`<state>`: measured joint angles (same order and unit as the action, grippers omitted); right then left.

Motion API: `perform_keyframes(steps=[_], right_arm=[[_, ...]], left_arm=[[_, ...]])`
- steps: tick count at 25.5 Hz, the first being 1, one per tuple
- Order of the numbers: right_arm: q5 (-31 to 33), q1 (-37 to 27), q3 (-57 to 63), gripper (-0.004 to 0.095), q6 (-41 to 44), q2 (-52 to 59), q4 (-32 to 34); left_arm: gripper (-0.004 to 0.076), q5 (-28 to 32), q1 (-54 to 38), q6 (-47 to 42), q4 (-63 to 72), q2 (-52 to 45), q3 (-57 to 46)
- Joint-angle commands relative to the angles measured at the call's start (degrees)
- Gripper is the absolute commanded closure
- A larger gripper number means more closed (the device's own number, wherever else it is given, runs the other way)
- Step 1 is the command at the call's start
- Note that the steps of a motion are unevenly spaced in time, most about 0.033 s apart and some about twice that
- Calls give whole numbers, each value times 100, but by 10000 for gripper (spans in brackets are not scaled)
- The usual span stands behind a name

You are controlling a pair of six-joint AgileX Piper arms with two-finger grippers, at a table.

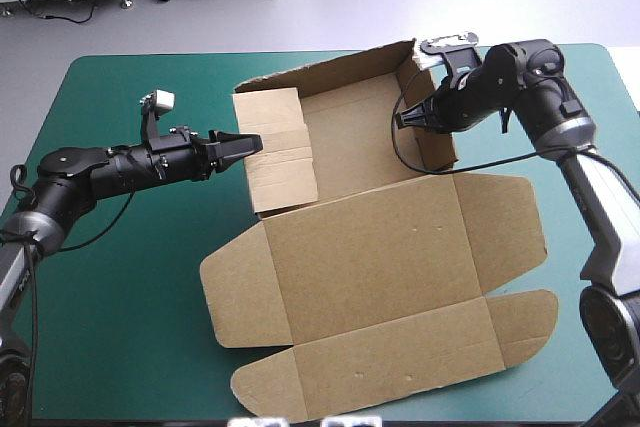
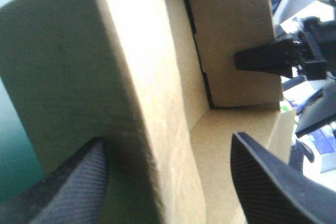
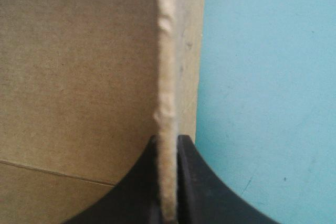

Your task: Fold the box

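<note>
Right tool (image 3: 167, 141) pinches box (image 3: 79, 77) wall; left tool (image 2: 168, 140) straddles.

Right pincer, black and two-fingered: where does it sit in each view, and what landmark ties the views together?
High view: the right pincer is toward the table's far right, shut on the brown cardboard box's upright right wall.
Left wrist view: it is seen across the tray, in front of that wall.
Right wrist view: its own tips clamp the wall's edge.
Shared landmark: that wall.
</note>
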<state>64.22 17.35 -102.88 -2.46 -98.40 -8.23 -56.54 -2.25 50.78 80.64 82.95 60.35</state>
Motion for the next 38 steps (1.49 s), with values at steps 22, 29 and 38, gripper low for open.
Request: perform_keyframes(steps=[22,29,38], right_arm=[[-880,1245,-165,925,1498,264,1431],[-765,1271,-165,925,1498,264,1414],[-338,1271,-165,925,1498,264,1370]], left_arm=[[370,2863,2100,-6306,-6631,161,1376],[680,2797,2262,-6296,-6643,151,1376],[729,2445,2280,-6307,-7069,66,1900]])
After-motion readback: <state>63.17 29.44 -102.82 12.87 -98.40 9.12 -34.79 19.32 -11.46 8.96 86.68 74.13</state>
